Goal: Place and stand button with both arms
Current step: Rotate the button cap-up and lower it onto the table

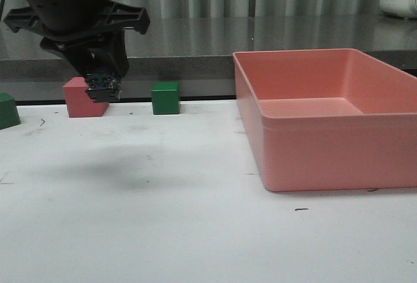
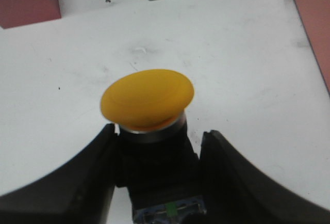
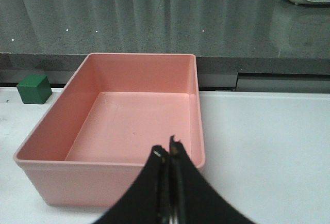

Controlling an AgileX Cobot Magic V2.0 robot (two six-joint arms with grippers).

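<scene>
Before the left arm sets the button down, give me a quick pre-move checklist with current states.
1. Left claw shut on the button: ok.
2. Button off the table, held in the air: ok.
3. Landing spot below the claw bare; pink cube and green cube behind it: ok.
4. Pink bin well aside: ok.
5. Right claw open to assist: not ok, shut.
6. Button axis upright: cannot tell.

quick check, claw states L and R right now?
Left claw: closed on the button, held above the table.
Right claw: closed, holding nothing, in front of the pink bin.
</scene>
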